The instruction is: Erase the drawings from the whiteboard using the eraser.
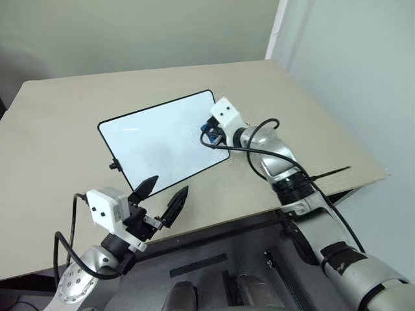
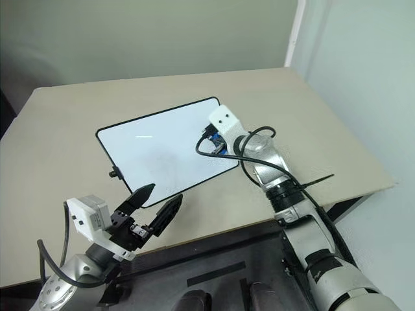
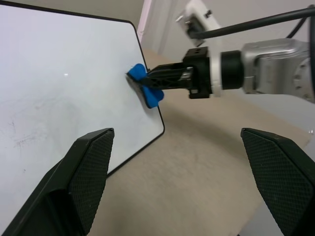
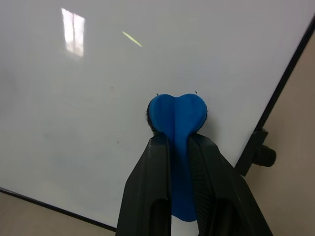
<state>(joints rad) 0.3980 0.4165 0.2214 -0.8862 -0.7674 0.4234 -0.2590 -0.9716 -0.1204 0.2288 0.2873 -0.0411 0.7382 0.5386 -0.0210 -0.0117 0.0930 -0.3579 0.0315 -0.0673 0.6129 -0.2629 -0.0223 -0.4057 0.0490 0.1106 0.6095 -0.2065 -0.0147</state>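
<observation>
We find the soft blue eraser (image 4: 177,115) squeezed between the right gripper (image 4: 178,147) fingers, pressed on the glossy, black-framed whiteboard (image 1: 155,139) near its right edge. The left gripper (image 1: 162,194) gapes wide beside the whiteboard's near edge, above the beige table (image 1: 58,116).

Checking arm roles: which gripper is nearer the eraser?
Right. The right gripper has its jaws shut on the eraser, pressing it to the whiteboard near its right edge. The left gripper hangs open off the board's near edge, apart from it.
</observation>
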